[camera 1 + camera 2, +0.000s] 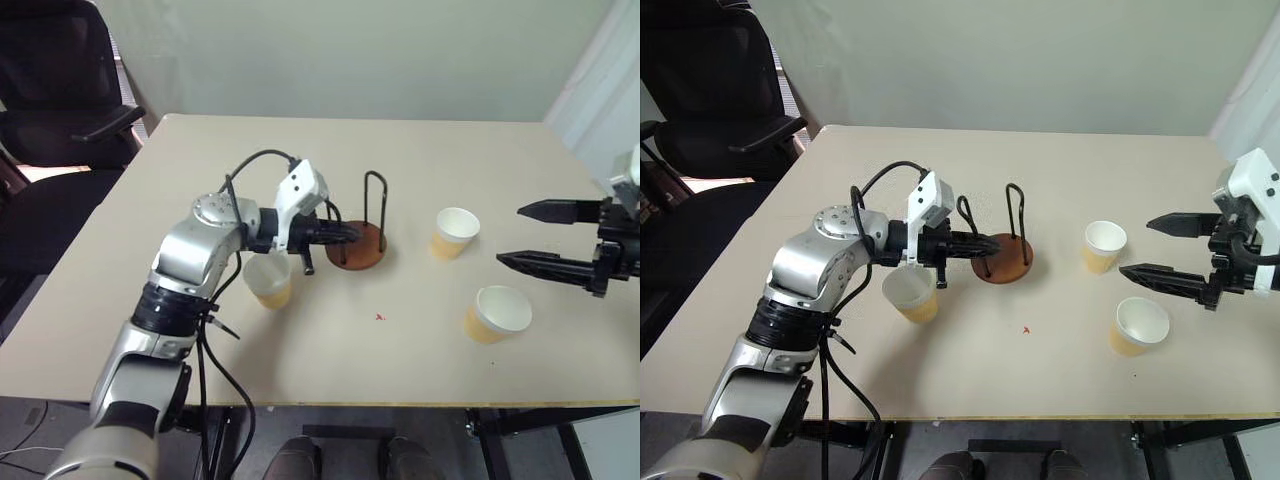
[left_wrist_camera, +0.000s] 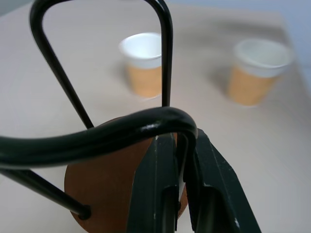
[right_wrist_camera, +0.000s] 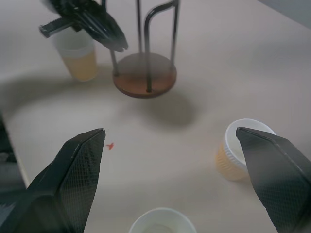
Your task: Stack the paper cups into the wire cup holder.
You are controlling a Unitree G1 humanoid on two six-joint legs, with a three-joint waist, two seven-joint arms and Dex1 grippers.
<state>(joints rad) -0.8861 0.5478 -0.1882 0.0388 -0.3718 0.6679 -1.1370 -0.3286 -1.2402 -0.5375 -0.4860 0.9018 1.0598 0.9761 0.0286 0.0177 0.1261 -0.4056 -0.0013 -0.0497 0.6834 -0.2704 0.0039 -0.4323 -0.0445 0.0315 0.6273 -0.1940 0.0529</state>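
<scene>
Left wrist view shows left gripper (image 2: pixel 180 160) jaws clenched on wire cup holder (image 2: pixel 104 133); right gripper (image 1: pixel 520 235) released.

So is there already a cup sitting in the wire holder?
No, the wire cup holder has a bare disc base, and all three paper cups stand on the table.

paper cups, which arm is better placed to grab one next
Right. The right end effector is open and empty, with two paper cups just beside it. The left end effector is shut on a loop of the wire cup holder, so it's busy, though a third cup sits under that arm.
</scene>
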